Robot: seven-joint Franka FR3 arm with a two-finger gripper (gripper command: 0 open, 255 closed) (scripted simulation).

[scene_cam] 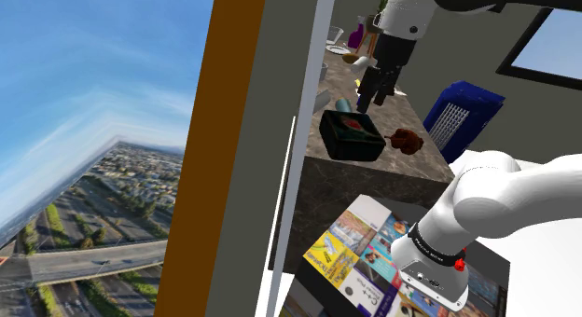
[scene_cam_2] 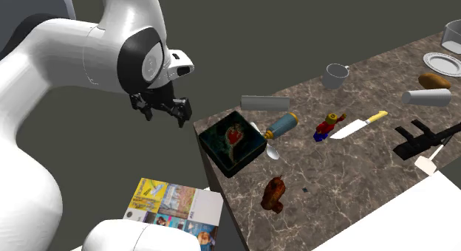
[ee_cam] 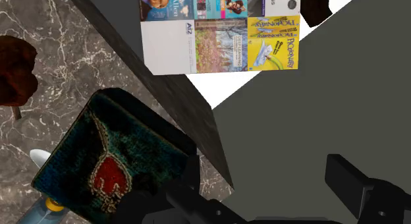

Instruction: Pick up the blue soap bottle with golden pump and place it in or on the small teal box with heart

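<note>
Nearest, magazines (scene_cam_2: 166,201) lie on the stand below the arm. Above them the gripper (scene_cam_2: 164,111) hangs in the air just off the near edge of the marble surface (scene_cam_2: 354,176), its 2 fingers (ee_cam: 352,183) apart with nothing between them.

Just inside that edge sits the dark teal box (scene_cam_2: 233,142) with a red heart on its lid, closed and flat. Past it, toward the second exterior view's right, the bottle (scene_cam_2: 281,125) lies on its side just beside the box, its golden pump end pointing toward the box; a spoon (scene_cam_2: 267,145) lies between them. Farther off are a knife (scene_cam_2: 358,126) and a mug (scene_cam_2: 336,74).

This looks like the approach: nothing is gripped yet. The next move calls for carrying the gripper over the box to the bottle, turning it so the fingers straddle the round body across its length, then lowering and closing. Lying down, the bottle may roll, and the box and spoon crowd 1 side
</note>
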